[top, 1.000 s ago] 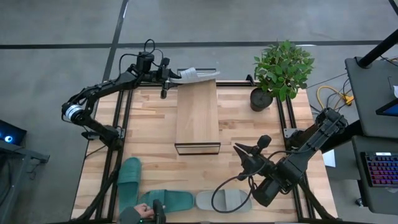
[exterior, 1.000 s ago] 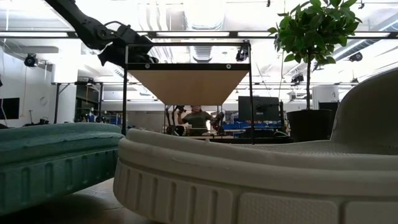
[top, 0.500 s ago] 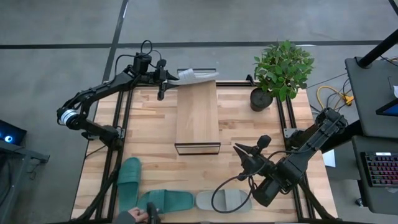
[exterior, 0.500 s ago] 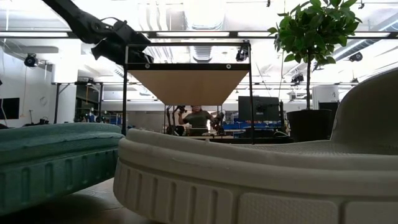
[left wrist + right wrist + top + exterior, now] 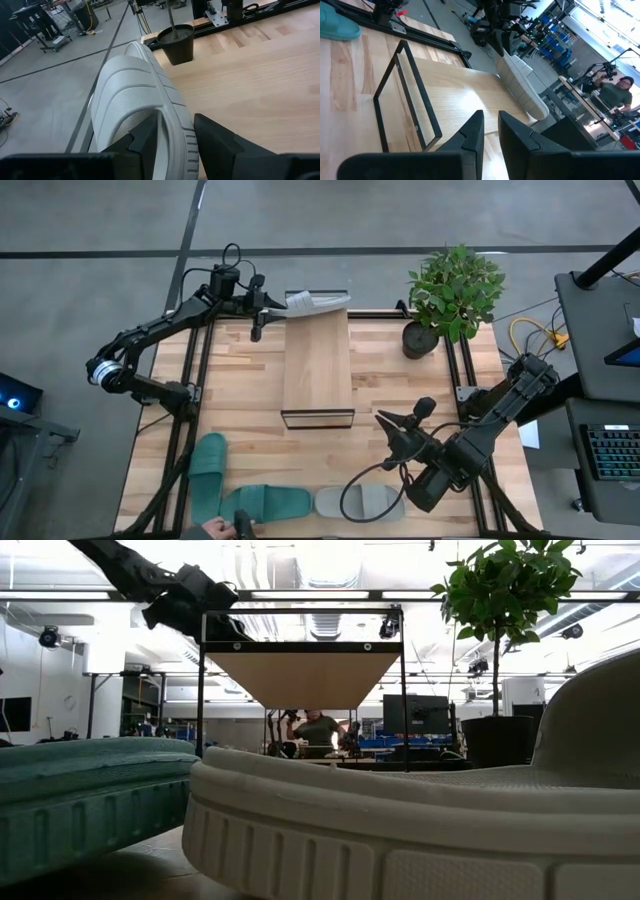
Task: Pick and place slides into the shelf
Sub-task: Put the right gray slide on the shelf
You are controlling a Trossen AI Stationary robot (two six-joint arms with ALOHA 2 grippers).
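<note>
Four slides: two teal (image 5: 210, 470), one grey (image 5: 360, 503), one white (image 5: 318, 302).

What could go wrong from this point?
The left tool pinches only the edge of the pale slide, which hangs past the shelf's far end, so it may slip or drop off the table. A person's hand near the teal slides risks contact if an arm reaches there.

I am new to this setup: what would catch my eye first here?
First, the left gripper holding a pale slide at the far end of the shelf. Next, three slides lie along the table's near edge: two teal, one grey. The right gripper waits nearby.
</note>
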